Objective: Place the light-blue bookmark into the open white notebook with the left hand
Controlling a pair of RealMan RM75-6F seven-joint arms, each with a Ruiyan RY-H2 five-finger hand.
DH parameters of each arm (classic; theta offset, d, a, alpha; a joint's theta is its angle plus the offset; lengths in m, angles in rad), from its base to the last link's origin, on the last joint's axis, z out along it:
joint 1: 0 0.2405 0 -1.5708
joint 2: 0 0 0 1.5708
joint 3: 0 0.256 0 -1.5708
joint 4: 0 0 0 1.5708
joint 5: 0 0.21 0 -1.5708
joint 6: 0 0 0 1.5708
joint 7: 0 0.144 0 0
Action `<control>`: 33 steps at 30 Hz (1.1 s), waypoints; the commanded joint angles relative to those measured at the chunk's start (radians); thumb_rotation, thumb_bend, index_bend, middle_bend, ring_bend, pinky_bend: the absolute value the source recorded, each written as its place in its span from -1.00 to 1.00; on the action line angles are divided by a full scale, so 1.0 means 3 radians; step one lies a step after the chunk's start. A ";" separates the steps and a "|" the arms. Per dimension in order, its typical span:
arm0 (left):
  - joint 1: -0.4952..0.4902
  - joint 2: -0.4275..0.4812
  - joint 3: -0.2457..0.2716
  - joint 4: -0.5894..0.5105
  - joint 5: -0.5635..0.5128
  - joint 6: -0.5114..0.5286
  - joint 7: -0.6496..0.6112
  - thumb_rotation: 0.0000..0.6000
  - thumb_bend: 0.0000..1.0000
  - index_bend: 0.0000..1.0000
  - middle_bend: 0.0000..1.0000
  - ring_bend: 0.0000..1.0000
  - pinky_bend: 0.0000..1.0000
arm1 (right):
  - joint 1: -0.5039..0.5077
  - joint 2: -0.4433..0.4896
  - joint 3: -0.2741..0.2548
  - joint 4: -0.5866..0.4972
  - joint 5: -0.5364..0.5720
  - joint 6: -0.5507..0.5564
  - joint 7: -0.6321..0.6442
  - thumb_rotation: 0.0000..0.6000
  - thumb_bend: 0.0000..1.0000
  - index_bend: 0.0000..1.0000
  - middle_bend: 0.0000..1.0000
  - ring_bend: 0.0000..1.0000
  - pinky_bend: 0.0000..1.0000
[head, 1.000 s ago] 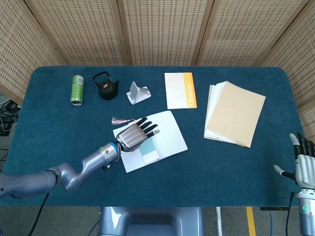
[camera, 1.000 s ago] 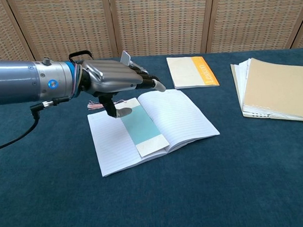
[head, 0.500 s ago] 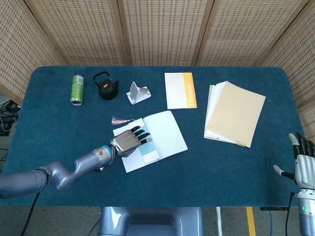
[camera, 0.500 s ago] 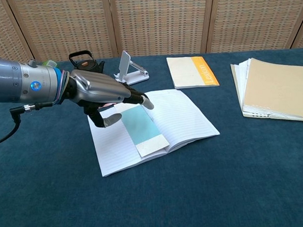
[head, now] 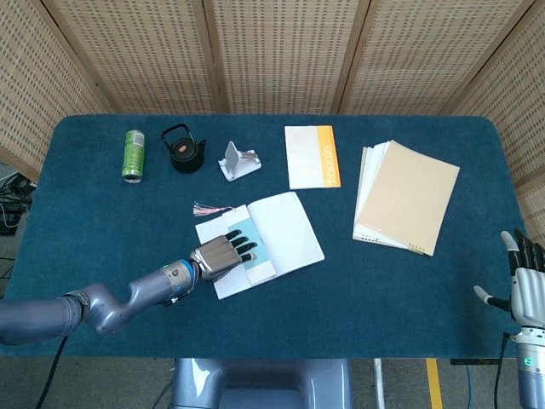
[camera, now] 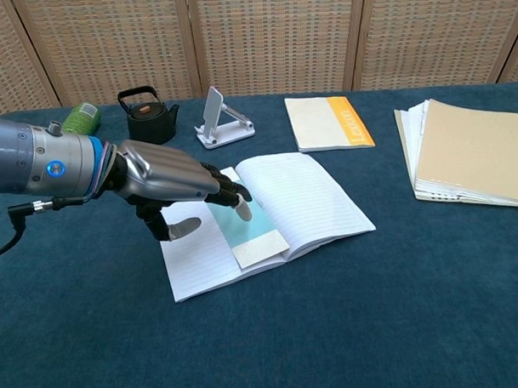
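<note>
The open white notebook (head: 285, 230) (camera: 306, 201) lies in the middle of the blue table. A light-blue bookmark (head: 254, 254) (camera: 253, 231) rests along its centre fold, with a pink tassel (head: 206, 208) trailing off the upper left corner. My left hand (head: 221, 254) (camera: 169, 182) hovers over the notebook's left page with fingers spread and nothing in it, its fingertips (camera: 240, 201) just above the bookmark's upper part. My right hand (head: 526, 285) is open at the table's right front edge, seen only in the head view.
A green can (head: 134, 155), a black teapot (head: 185, 149) and a white phone stand (head: 238, 161) line the back left. A white-and-orange notebook (head: 312, 156) lies behind the open one. A stack of tan folders (head: 409, 196) sits at the right.
My left hand has drawn back toward the near left, off the bookmark's top and away from the tassel. The bookmark stays in the notebook. The right hand has not moved.
</note>
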 commanded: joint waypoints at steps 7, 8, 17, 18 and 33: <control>-0.0032 -0.0068 0.0072 0.0075 -0.0080 -0.0003 0.0076 1.00 0.41 -0.74 -1.00 -1.00 -0.97 | 0.0003 -0.0007 -0.0003 0.0001 0.0005 -0.0010 -0.0014 1.00 -0.84 -1.00 -1.00 -1.00 -1.00; -0.0034 -0.0081 0.0076 0.0085 -0.0085 0.0001 0.0083 1.00 0.41 -0.74 -1.00 -1.00 -0.97 | 0.0003 -0.0008 -0.0002 0.0003 0.0007 -0.0013 -0.0014 1.00 -0.84 -1.00 -1.00 -1.00 -1.00; -0.0034 -0.0069 0.0091 0.0111 -0.0121 0.0115 0.0149 1.00 0.41 -0.74 -1.00 -1.00 -0.96 | 0.0001 -0.0012 0.0005 0.0026 0.0023 -0.0019 -0.0005 1.00 -0.84 -1.00 -1.00 -1.00 -1.00; -0.0027 -0.0061 0.0088 0.0112 -0.0134 0.0131 0.0144 1.00 0.41 -0.74 -1.00 -1.00 -0.96 | 0.0001 -0.0013 0.0005 0.0029 0.0023 -0.0022 -0.0003 1.00 -0.84 -1.00 -1.00 -1.00 -1.00; -0.0043 -0.0120 0.0131 0.0209 -0.0212 0.0094 0.0162 1.00 0.41 -0.73 -1.00 -1.00 -0.96 | 0.0000 -0.0019 0.0000 0.0022 0.0008 -0.0004 -0.0017 1.00 -0.84 -1.00 -1.00 -1.00 -1.00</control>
